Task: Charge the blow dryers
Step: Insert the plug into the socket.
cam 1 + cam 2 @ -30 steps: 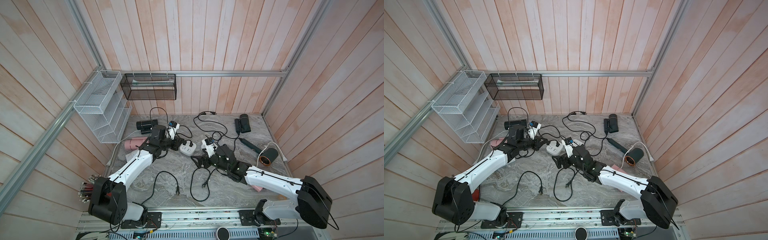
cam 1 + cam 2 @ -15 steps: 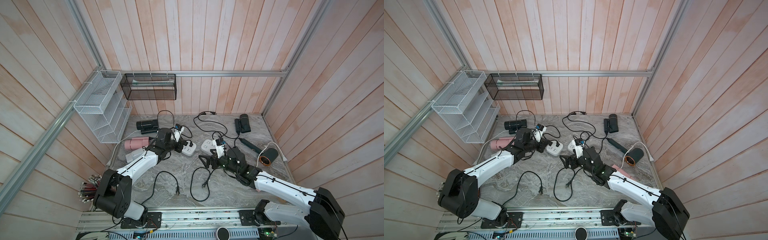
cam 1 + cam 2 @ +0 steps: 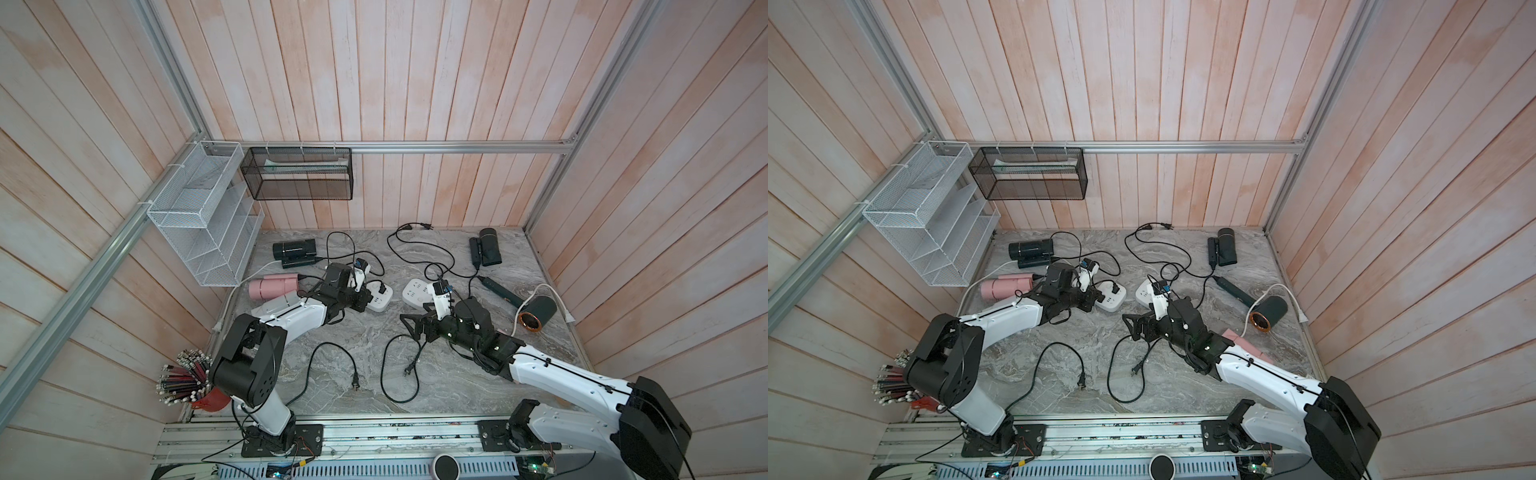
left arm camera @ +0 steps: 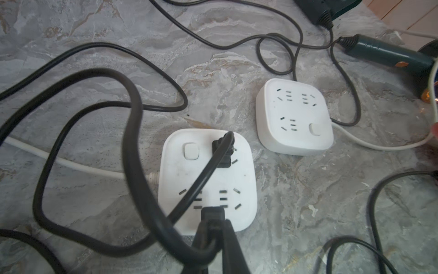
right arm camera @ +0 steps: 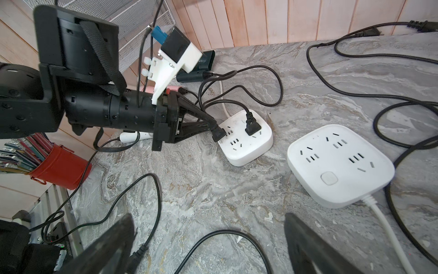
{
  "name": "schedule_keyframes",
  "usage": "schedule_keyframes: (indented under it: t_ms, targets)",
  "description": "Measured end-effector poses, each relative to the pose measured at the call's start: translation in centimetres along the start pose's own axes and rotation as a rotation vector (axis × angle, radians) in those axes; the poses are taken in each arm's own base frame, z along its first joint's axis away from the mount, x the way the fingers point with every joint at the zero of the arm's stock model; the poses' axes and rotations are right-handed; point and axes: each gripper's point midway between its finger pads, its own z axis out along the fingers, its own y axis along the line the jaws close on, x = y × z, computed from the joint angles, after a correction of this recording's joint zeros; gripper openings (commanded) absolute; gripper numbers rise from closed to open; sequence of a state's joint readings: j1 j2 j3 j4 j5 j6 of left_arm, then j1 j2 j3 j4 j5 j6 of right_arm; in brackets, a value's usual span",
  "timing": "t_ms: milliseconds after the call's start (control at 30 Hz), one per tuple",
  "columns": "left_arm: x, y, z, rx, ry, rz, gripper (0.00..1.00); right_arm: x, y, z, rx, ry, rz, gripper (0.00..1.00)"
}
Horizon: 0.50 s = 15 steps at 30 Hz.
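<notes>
Blow dryers (image 3: 294,248) lie cylindrical, matte, trailing black rubbery cords (image 4: 135,102).

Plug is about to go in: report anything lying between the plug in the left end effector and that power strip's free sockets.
The left end effector holds the black plug at the edge of the white power strip. The cord of the seated plug crosses one free socket group; the neighbouring group is uncovered.

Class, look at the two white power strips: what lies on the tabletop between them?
Nothing: bare marble tabletop separates the strip holding a plug from the empty strip, clearest in the left wrist view; the right wrist view agrees.
</notes>
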<state>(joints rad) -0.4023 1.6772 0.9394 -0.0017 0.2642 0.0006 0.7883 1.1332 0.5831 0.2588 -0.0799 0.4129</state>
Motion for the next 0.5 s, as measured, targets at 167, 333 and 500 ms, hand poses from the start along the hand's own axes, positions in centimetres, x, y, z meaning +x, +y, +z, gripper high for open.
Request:
schedule_keyframes:
  t_ms: [167,333,500]
  targets:
    - [-1.0,0.3,0.0,-0.016,-0.017,0.015,0.08,0.2,-0.1,0.1,0.003,0.005,0.001,1.00]
    - [-1.4,0.4,0.3,-0.019,-0.022,0.021,0.08,0.4,-0.4,0.3,0.011,0.012,0.003,1.00]
    - [-1.4,0.5,0.8,-0.019,-0.013,0.022,0.08,1.0,-0.7,0.3,0.017,0.023,0.004,1.00]
